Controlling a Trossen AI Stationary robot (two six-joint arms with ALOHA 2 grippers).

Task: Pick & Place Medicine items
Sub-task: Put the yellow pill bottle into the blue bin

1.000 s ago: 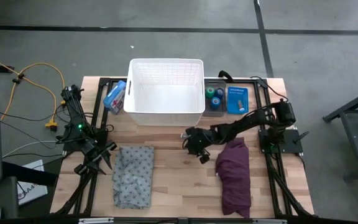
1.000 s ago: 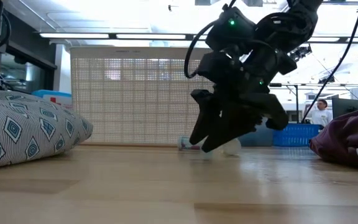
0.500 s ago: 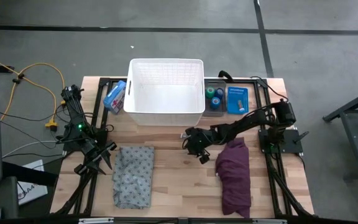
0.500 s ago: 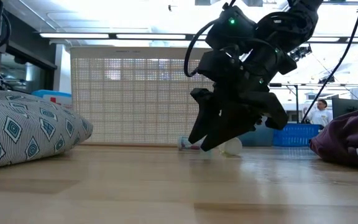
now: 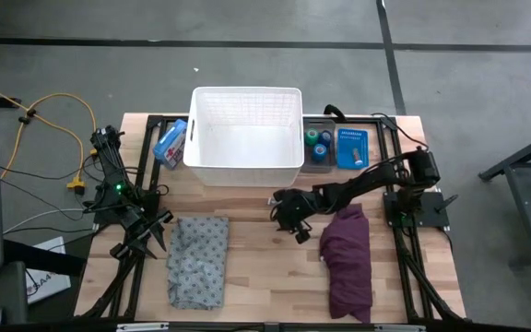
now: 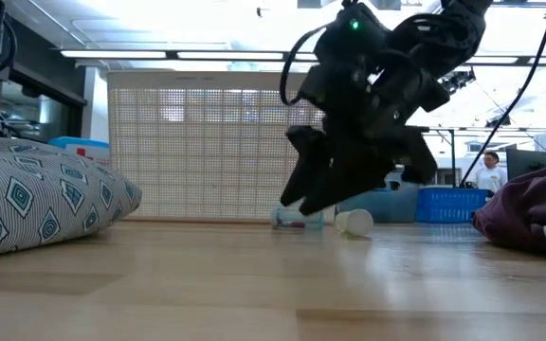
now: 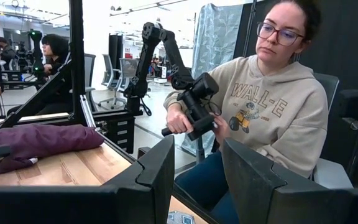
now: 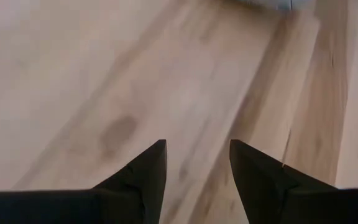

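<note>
Right gripper (image 6: 316, 201), empty. It hangs just above the table (image 5: 256, 267), tilted down, in front of the white basket (image 5: 245, 90). Its two dark fingers (image 8: 148, 171) stand moderately apart, and the wrist view shows only bare wood between them, so nothing is held.

Just past the fingertips, in the low view, lie two small pieces on the boards. One is a pale vial-like piece (image 6: 354, 222) on its side. The other is a small clear item (image 6: 295, 218) close to the basket's foot. Neither touches the gripper.

The green and blue tape rolls (image 5: 316, 141) sit together in a small bin beside the basket's right wall, apart from the gripper. The purple cloth (image 5: 348, 263) lies near the gripper's right, the grey patterned cloth (image 5: 198, 260) well to its left.

The left gripper (image 5: 146, 235) waits at the table's left edge, its fingers parted and empty.

The step in hand looks like a pick of one small piece off the boards. To do it well:
- Centre the piece between the fingers before coming down.
- Keep the tips low enough to get past its roundness.
- Close slowly, since a light piece lying on its side is likely to roll or squirt free.
- Clear the basket wall before carrying it over.
</note>
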